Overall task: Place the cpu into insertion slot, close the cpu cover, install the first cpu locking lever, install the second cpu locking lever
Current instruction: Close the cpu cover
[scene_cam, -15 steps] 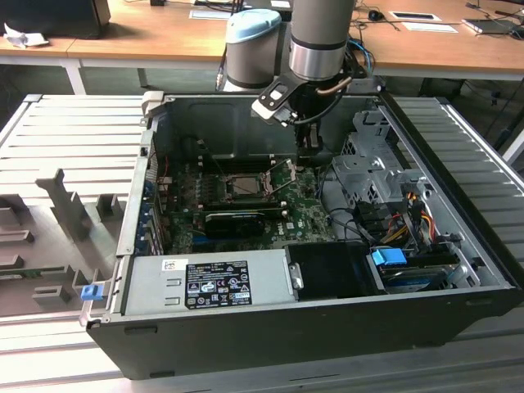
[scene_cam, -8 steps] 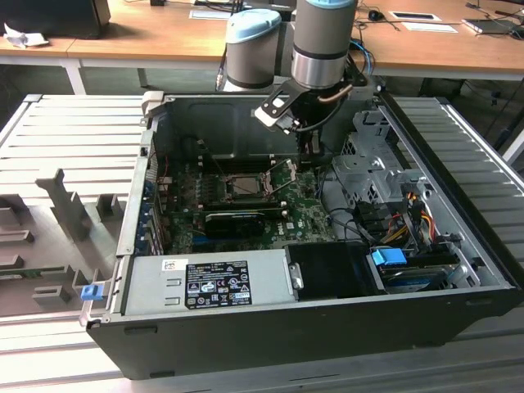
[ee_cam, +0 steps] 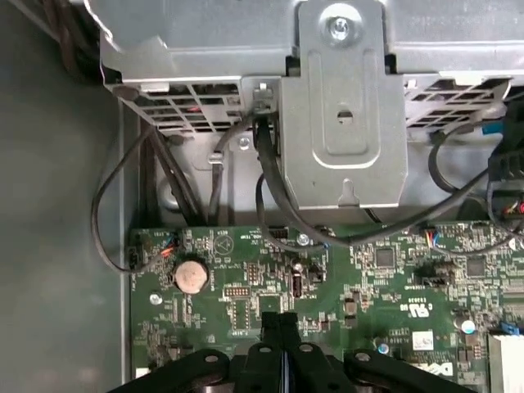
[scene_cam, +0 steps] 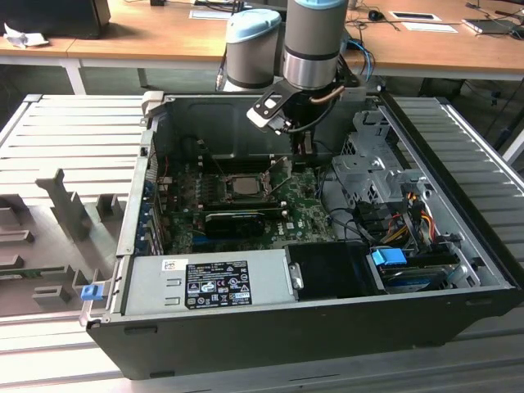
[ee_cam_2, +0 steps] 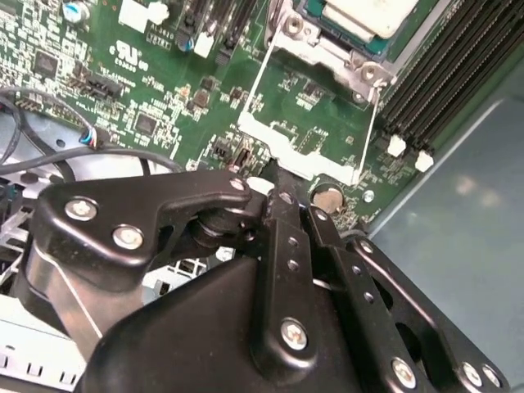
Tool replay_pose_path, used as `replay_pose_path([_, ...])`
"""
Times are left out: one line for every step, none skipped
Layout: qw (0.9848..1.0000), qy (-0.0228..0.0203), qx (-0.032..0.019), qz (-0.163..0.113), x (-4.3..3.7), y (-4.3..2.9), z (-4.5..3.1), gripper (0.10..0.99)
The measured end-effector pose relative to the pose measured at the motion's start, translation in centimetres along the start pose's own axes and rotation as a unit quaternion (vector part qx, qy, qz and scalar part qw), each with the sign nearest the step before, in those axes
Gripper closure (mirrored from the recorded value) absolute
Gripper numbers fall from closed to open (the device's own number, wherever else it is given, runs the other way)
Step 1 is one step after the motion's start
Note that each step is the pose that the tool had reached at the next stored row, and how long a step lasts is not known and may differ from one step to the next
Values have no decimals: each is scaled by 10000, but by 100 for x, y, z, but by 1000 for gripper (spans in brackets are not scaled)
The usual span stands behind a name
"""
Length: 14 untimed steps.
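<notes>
Biggest thing first: we've got the grey slatted table (scene_cam: pixel 74 139) running across the exterior view, with the open computer case (scene_cam: pixel 327 327) lying on its side across the middle of it. The arm (scene_cam: pixel 315 41) drops in from the upper middle of the frame. Along the case's lower edge sits the grey power supply (scene_cam: pixel 205 282), toward the exterior view's left. A metal drive cage (scene_cam: pixel 368 164) sits toward the exterior view's right. The green motherboard (scene_cam: pixel 303 217) covers the case floor in the centre.

The gripper (scene_cam: pixel 302 150) hangs just above the board, slightly up and toward the exterior view's right of the socket (scene_cam: pixel 219 188). In both wrist views we see its black fingers (ee_cam: pixel 270 340) pressed together, with just a thin seam between them.

The cpu cover (ee_cam_2: pixel 295 157) is swung up off the socket. It's a thin metal frame with a square opening, we can see the board through it, and its edges look pale. In the exterior view it stands tilted between socket and gripper. The fingertips sit right at its free edge, but we can't tell if they touch or pinch it.

The cpu (scene_cam: pixel 244 186) is already in the socket, just above the frame's centre. It's a small flat square with a pale silvery-grey face, lying level and uncovered. Tiniest bit: a coin cell (ee_cam: pixel 190 276) on the board near the fingertips.
</notes>
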State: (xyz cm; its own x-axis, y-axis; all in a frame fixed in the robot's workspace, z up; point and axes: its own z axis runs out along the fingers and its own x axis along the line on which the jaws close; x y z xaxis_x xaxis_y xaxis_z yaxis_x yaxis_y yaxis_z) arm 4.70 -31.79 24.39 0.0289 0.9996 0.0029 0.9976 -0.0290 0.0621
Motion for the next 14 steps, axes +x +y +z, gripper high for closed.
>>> replay_pose_path([10000, -2, 0, 0, -1, -9, -1, 980])
replay_pose_path([10000, -3, 0, 0, -1, -16, -2, 980])
replay_pose_path([10000, -3, 0, -1, -1, -40, -3, 980])
replay_pose_path([10000, -2, 0, 0, -2, -63, -4, 980])
replay_pose_path([10000, -2, 0, 0, -2, -87, -6, 980])
replay_pose_path([10000, -1, -1, -1, -3, -123, -7, 980])
replay_pose_path([10000, -2, 0, -1, -4, -161, -10, 980])
replay_pose_path([10000, -2, 0, -1, -7, -232, -15, 980])
replay_pose_path([10000, -2, 0, 0, -8, -268, -17, 980])
replay_pose_path([10000, -2, 0, 0, -9, -300, -19, 980])
replay_pose_path([10000, -1, 0, 0, -10, -358, -20, 980])
replay_pose_path([10000, -1, 0, 0, -12, -418, -19, 980])
replay_pose_path([10000, -2, 0, 0, -13, -463, -17, 980])
replay_pose_path([10000, -1, -1, 0, -14, -507, -13, 980])
